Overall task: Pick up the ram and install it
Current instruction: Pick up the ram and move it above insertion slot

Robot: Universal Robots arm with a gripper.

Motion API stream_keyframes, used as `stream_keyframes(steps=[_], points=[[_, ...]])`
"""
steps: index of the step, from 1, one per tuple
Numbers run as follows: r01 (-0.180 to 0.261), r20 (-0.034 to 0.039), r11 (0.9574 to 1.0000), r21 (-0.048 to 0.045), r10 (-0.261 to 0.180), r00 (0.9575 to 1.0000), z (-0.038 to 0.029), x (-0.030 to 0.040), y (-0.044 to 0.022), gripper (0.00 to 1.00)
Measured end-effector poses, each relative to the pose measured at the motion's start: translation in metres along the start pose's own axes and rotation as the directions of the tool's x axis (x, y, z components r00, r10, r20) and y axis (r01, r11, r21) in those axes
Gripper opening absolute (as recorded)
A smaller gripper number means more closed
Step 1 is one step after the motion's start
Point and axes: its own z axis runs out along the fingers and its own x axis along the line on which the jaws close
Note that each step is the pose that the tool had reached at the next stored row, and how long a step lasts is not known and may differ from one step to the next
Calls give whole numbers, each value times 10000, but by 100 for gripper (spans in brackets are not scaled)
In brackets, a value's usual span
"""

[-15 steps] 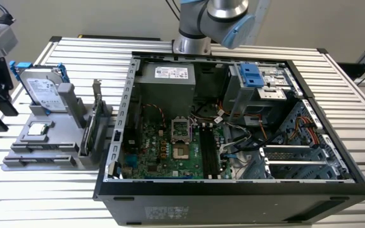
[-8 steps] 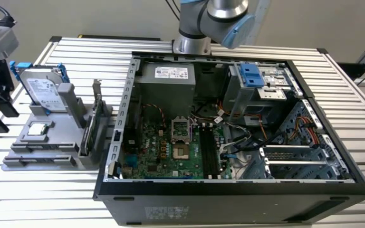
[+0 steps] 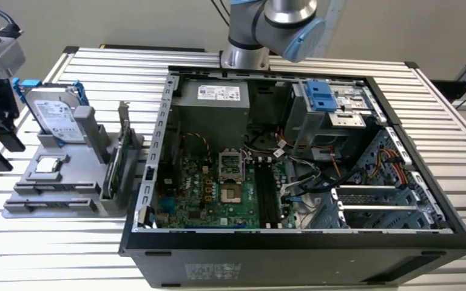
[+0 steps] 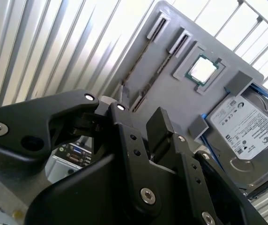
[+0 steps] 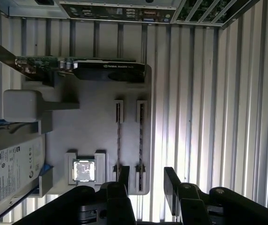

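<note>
Hand (image 5: pixel 147 174) recorded open, nothing held, poised over the grey holder (image 3: pixel 51 205), which is set on the desk (image 3: pixel 55 254) at the exterior view's lower left. The ram (image 5: pixel 140 140) is seen on edge in a holder slot, with a second stick (image 5: pixel 118 140) just beside it. The open computer case (image 3: pixel 298 242) is noted to the exterior view's right.

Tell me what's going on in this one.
The robot arm's claw hangs open and empty over the gray parts holder, which sits beside the open computer case. The ram stands on edge in its slot on the holder, not yet gripped. The motherboard lies inside the case.
</note>
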Motion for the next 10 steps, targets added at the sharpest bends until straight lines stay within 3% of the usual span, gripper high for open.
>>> stream_keyframes(steps=[10], points=[[1,42,10000,3,-1,10000,42,1,-1,100]])
